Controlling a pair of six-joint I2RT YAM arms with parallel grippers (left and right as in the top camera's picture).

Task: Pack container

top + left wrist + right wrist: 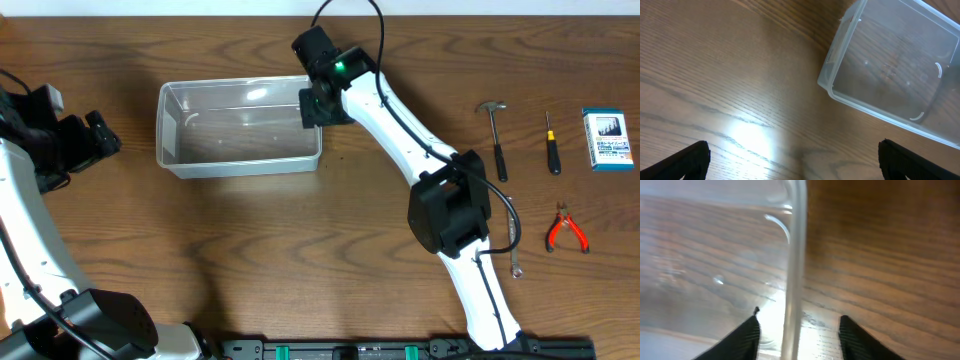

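We see the container (240, 165) on the table (300, 250). Our right gripper (318, 103) is at its right wall, fingers (747, 337) partly apart astride that wall with a gap on each side, gripping nothing. Our left gripper (793, 152) hangs left of the container, spread wide and empty.

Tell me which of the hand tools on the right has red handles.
The pliers, lying below the screwdriver in the overhead view. The hammer and the screwdriver show no red; their handles look dark.
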